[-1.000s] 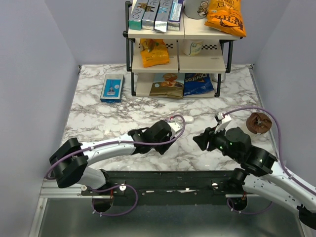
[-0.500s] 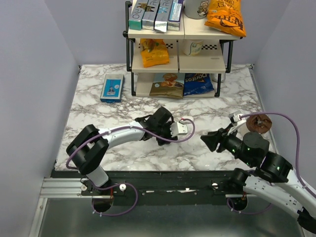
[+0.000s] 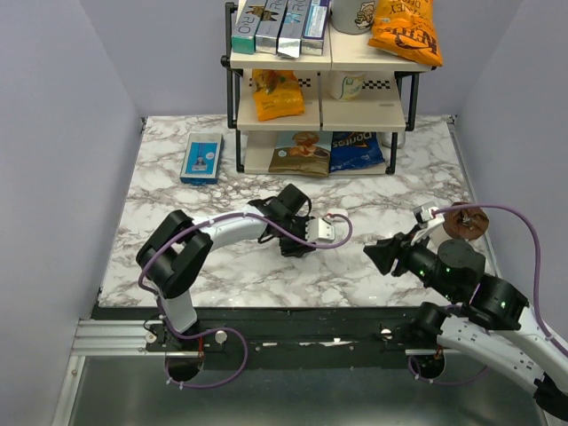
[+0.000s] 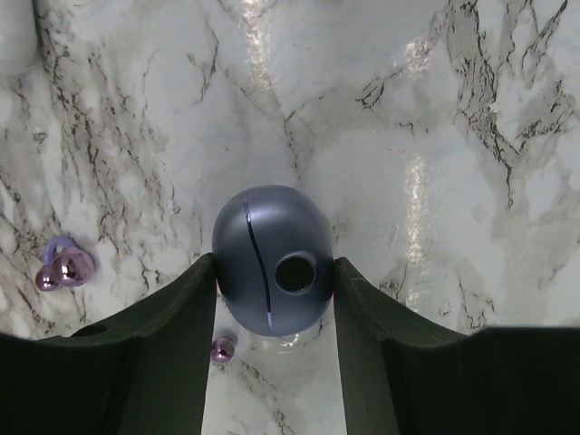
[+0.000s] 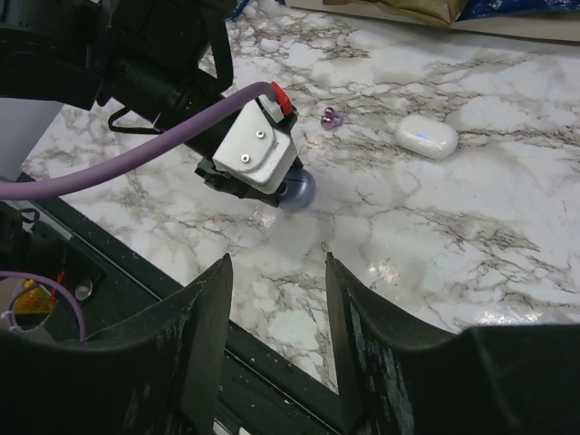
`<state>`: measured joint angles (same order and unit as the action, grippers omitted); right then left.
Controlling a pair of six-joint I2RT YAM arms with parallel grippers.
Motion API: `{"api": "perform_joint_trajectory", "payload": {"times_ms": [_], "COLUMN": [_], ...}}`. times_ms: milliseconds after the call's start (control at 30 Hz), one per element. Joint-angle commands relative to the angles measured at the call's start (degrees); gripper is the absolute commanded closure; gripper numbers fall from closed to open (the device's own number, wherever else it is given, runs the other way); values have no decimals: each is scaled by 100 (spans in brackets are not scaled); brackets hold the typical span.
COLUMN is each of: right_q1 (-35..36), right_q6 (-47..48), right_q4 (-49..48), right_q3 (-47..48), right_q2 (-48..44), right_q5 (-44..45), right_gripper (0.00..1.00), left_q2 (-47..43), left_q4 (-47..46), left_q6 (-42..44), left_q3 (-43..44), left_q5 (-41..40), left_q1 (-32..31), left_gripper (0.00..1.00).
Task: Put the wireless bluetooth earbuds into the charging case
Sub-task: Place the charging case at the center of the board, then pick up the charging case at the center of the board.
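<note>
The left gripper point(image 4: 272, 272) has its jaws clenched on the charging case point(image 4: 263, 245), one dark finger pressed flat to each long side. The case is a smooth slate-blue oval with a thin seam down its left half and a round hole right of centre. It sits near the middle of the counter point(image 3: 177, 222), a little toward the near edge. It is low at the marble, but I cannot tell whether it touches.

A glossy purple earbud point(image 4: 63, 267) lies on the counter just outside the left finger, apart from the case. A smaller purple piece point(image 4: 222, 349) shows between the fingers beside the case's near end, too small to name with certainty.

In the right wrist view, a white capsule-shaped case point(image 5: 426, 136) with a small blue light lies flat on the marble. It is beyond the left gripper, toward the far edge, with the earbud between them.

The right gripper point(image 5: 276, 263) hangs over the counter toward the near right corner, its jaws released and nothing between them, pointing at the left gripper.

A three-tier shelf rack point(image 3: 235, 106) of snack bags stands at the far edge, with a blue rectangular box point(image 3: 202, 158) to its left. A brown doughnut-shaped thing point(image 3: 469, 224) rests by the right edge.
</note>
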<state>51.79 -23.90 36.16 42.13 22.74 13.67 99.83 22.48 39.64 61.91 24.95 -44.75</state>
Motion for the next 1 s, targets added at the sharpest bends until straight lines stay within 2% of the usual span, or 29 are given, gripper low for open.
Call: {"api": "perform_joint_trajectory", "payload": {"times_ms": [0,200,500,633,733,767,833,867,900,933,967], "right_q1": [6,6,-2,-2,7,-2,7,7,-2,6,-2], "right_q6": [114,105,70,35,8,0,-35,-71,-80,-97,-106], "right_q4": [75,58,22,40,49,31,-4,-74,-118,-153,-249], "right_q3": [67,59,76,111,120,120,94,59,41,15,-3], "right_q2": [55,108,143,81,81,90,108,116,134,125,134], "right_q5": [153,145,48,65,100,92,118,118,101,101,83], "right_gripper": [46,46,46,46,46,46,46,46,46,46,46], "left_q2": [63,19,-333,-857,-1481,-1632,-1931,-1985,-2020,-2046,-2055], "left_q4": [-156,-446,-640,-832,-1183,-1419,-1553,-1545,-1432,-1291,-1029], "left_q6": [80,-88,-360,-509,-859,-1061,-1709,-2088,-2544,-3106,-4190], "left_q3": [23,-109,-135,-223,-398,-451,-504,-487,-304,-198,-101], "left_q5": [379,133,63,-191,-823,-1486,-2140,-2448,-3051,-3179,-3328], "left_q1": [-51,-113,-113,-95,-60,-60,-51,-51,-51,-8,80], "left_gripper": [49,36,26,25,22,21,18,19,26,39,57]}}
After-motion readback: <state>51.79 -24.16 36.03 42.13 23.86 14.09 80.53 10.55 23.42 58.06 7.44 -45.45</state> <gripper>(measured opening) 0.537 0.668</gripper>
